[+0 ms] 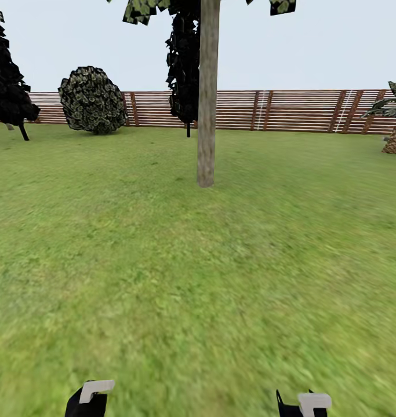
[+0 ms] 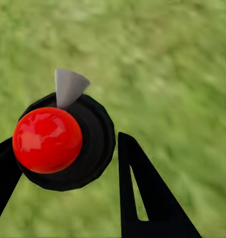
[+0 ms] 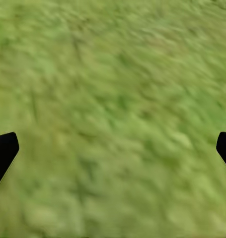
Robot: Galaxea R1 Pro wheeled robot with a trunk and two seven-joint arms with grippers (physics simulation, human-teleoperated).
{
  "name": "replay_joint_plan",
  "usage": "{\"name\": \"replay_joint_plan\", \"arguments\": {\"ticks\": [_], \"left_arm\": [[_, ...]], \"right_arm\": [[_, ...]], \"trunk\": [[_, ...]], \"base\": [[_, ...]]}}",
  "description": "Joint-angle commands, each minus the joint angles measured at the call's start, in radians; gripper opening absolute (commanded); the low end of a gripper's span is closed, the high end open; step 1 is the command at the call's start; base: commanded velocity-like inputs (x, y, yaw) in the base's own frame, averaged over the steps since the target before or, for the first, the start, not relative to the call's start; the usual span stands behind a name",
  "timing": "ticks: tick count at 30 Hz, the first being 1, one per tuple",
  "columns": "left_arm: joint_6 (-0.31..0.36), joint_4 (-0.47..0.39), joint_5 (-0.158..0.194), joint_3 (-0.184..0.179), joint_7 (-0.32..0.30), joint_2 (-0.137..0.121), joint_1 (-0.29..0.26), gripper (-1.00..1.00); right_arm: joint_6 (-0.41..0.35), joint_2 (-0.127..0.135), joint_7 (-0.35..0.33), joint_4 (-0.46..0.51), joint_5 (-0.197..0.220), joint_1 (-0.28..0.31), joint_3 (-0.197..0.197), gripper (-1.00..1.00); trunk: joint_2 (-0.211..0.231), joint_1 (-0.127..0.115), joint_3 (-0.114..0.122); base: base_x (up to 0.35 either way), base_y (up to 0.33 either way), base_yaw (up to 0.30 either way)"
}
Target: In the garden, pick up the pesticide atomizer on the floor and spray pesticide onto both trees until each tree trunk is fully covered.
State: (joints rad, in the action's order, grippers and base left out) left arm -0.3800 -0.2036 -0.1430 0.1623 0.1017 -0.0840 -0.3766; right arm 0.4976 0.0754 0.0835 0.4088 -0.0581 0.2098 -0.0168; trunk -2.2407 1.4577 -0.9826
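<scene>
The left end effector (image 2: 63, 163) is clenched on the red-capped black pesticide atomizer (image 2: 60, 141); the right end effector (image 3: 113, 148) is released. The thick pale tree trunk (image 1: 207, 98) ahead looks unsprayed.

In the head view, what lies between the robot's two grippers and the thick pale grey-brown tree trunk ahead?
Only bare green grass lawn lies between the left gripper and right gripper at the bottom edge and the thick pale tree trunk.

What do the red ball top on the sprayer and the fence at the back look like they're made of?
Red ball top: probably glossy plastic, since it shows bright highlights. Fence: looks like brown wood, horizontal slats with darker posts, matte. Both are simulator renders, so only a guess.
</scene>
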Motion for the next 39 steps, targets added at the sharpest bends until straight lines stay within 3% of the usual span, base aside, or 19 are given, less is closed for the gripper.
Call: {"name": "replay_joint_plan", "arguments": {"ticks": [1,39], "left_arm": [[-0.003,0.001,-0.011,0.005,0.004,0.000,-0.001,-1.00],[-0.004,0.000,-0.011,0.005,0.004,0.000,0.001,-1.00]], "right_arm": [[0.002,0.000,0.004,-0.001,-0.006,0.000,-0.002,1.00],[0.002,0.000,0.004,-0.001,-0.006,0.000,-0.003,1.00]], "trunk": [[0.000,0.000,-0.001],[0.000,0.000,-0.001]], "base": [[0.344,0.000,0.000],[0.344,0.000,0.000]]}}
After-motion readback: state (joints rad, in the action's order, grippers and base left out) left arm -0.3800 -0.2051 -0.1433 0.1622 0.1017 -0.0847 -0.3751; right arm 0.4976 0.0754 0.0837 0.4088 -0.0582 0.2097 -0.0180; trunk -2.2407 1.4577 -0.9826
